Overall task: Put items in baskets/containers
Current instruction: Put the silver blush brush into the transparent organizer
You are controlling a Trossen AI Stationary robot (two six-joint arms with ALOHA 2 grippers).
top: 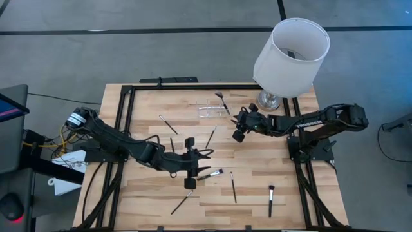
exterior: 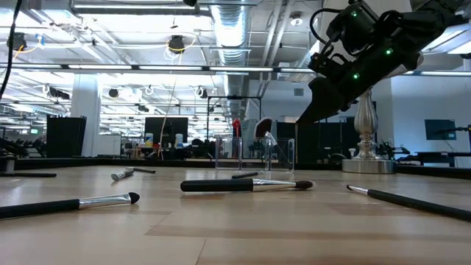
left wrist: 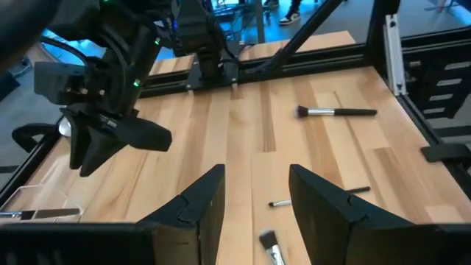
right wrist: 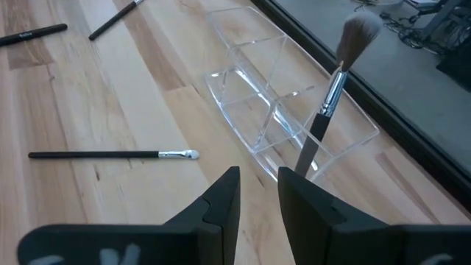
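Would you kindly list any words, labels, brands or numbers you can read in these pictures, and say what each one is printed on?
"TROSSEN": pale lettering along the forearm of the right arm, seen from above, small but just legible.
A black brush handle near the clear organizer bears a small pale mark, too blurred to read.
Nothing else legible shows in any view.

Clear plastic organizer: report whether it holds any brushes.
Holds one: a pale-bristled brush leans in the clear plastic organizer, bristles up.
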